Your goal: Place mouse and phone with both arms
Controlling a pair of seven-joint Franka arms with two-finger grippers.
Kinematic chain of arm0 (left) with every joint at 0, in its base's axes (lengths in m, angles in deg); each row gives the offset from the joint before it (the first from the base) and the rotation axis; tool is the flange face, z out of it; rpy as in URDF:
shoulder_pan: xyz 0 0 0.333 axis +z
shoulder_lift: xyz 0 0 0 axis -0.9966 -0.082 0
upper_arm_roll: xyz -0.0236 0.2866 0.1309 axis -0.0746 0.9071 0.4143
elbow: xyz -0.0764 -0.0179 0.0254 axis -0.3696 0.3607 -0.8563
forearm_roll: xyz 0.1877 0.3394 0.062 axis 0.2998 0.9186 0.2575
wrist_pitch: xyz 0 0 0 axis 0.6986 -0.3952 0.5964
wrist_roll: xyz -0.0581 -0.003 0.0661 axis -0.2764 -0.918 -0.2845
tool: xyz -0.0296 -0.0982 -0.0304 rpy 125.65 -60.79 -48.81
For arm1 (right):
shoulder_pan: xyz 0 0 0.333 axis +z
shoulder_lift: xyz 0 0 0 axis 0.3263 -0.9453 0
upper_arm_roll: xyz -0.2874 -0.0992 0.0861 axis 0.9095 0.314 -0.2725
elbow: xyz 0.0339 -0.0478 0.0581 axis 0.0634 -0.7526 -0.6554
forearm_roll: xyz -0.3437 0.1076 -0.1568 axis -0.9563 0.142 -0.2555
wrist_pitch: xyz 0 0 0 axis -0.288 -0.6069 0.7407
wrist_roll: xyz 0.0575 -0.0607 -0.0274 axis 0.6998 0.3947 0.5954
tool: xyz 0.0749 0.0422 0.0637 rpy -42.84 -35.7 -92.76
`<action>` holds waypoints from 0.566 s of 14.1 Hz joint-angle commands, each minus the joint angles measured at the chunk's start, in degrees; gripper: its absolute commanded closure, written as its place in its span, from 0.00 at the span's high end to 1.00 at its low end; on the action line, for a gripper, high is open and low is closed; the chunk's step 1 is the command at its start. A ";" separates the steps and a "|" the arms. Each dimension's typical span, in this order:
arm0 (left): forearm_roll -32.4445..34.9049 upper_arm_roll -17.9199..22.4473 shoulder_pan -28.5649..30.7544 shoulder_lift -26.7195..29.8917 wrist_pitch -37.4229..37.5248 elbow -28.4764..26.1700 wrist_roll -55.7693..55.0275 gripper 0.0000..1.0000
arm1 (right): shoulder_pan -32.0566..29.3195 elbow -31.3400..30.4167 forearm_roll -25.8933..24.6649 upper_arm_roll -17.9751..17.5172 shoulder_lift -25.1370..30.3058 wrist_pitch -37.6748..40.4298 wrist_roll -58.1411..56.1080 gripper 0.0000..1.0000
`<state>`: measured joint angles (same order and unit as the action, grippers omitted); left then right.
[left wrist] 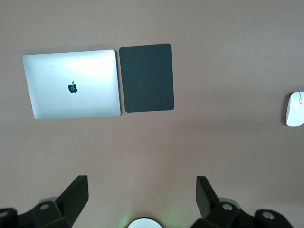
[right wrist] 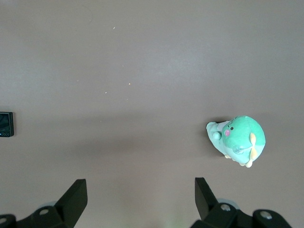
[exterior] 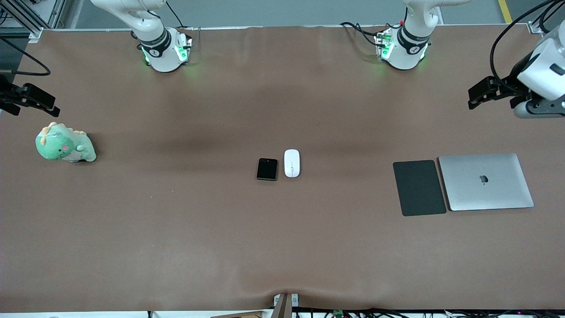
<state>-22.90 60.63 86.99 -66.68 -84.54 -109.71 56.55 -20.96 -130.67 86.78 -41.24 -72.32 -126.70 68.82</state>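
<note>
The mouse (exterior: 291,163) and phone (exterior: 267,169) lie side by side mid-table, mouse toward the left gripper (exterior: 479,95), phone toward the right gripper (exterior: 33,102); both grippers hang empty with fingers spread, well apart from them.

Even overhead light; soft shadow bands cross the brown worktop (exterior: 176,229); glare whitens the laptop (left wrist: 71,83) lid; all views sharp.

Mouse (left wrist: 295,109) cut by left wrist view's edge; phone (right wrist: 6,124) cut by right wrist view's edge; right gripper (exterior: 31,100) partly cropped in front view.
</note>
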 commanded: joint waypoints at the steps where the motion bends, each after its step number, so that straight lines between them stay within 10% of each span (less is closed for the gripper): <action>1: -1.48 -0.36 -0.81 -2.71 -0.55 1.39 0.12 1.00 | -0.63 1.06 -0.62 -0.47 -0.29 0.77 0.09 1.00; 8: -1.56 -0.37 -9.59 -8.42 -13.90 -4.33 -9.55 1.00 | -0.54 1.06 -0.62 -0.47 -0.37 0.42 0.09 1.00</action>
<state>-23.34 60.06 79.51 -73.30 -95.28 -113.21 48.71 -20.96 -130.66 86.78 -41.24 -72.32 -126.67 68.82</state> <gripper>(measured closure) 0.000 0.000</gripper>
